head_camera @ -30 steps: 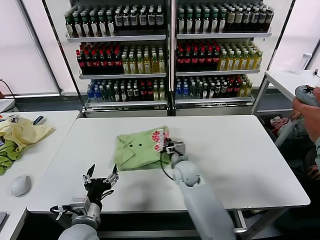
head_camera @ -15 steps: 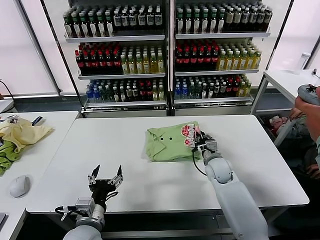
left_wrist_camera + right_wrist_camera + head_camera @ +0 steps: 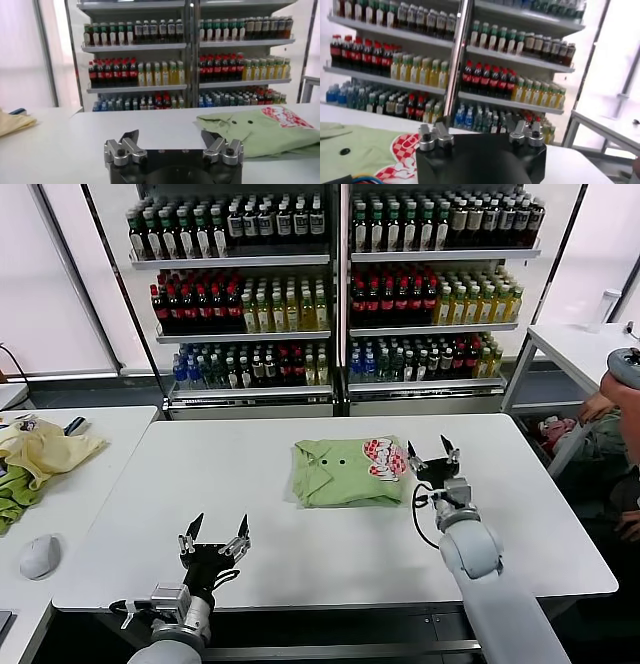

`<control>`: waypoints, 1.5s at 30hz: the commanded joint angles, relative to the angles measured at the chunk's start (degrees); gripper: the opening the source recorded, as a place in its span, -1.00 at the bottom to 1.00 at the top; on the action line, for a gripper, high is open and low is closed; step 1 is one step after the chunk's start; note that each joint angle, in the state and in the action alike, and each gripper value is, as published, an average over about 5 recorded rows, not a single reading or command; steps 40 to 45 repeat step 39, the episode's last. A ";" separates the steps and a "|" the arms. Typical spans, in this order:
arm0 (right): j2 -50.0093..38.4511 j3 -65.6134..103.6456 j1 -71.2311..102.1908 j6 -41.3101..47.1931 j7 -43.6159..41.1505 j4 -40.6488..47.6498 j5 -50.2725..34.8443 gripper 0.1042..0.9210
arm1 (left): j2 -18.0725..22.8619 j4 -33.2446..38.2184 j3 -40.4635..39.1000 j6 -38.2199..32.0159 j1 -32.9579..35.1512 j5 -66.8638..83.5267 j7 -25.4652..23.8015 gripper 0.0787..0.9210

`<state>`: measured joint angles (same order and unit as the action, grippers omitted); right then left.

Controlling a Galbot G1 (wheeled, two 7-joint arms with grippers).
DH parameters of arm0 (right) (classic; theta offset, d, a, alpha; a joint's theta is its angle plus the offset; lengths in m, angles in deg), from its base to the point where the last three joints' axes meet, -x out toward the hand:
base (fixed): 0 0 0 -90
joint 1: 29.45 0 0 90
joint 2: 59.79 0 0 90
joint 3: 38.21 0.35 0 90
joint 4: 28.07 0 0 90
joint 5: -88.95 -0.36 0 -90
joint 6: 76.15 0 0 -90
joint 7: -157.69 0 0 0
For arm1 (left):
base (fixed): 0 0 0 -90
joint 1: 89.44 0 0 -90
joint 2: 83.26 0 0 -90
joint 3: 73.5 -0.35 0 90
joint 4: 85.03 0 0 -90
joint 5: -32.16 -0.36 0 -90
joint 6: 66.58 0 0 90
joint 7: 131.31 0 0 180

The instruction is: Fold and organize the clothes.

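Sage-green T-shirt (image 3: 346, 472) lies folded mid-bench (image 3: 200, 484); the right hand (image 3: 432, 455), released, hovers just beside its right edge. Left hand (image 3: 214, 536), spread wide, waits over bare bench near the front edge.

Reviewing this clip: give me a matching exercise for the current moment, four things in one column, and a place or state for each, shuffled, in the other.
Things:
1. T-shirt
2. Right tool
3. Left tool
4. Yellow garment

Places or states:
A. Open, near the front edge of the table, away from the cloth
B. On the side table at the left
C. Folded, lying at the middle of the table
D. Open, just beside the printed end of the shirt

Pairs: 1-C, 2-D, 3-A, 4-B
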<state>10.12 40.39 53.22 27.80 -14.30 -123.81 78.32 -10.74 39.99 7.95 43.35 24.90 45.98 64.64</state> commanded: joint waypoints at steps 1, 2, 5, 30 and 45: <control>-1.07 11.68 24.25 -3.07 0.08 -23.09 -2.42 0.68 | 0.17 1.82 -0.15 -0.73 1.25 -0.87 -1.49 0.77; -0.89 12.39 26.19 -3.30 -0.08 -24.21 -2.41 0.71 | 0.19 2.16 -0.19 -0.90 1.48 -0.98 -1.65 0.77; -0.41 13.68 30.19 -4.04 -0.36 -26.27 -2.34 0.75 | 0.22 3.04 -0.28 -1.35 1.96 -1.15 -2.02 0.77; 2.73 12.64 32.69 -3.44 1.70 -27.02 -1.60 0.76 | -0.55 5.76 -0.70 -1.59 3.42 -1.00 -2.84 0.77; 3.40 11.30 33.10 -3.37 1.64 -27.08 0.04 0.76 | -1.20 5.90 0.18 -1.53 3.49 -0.98 -2.96 0.77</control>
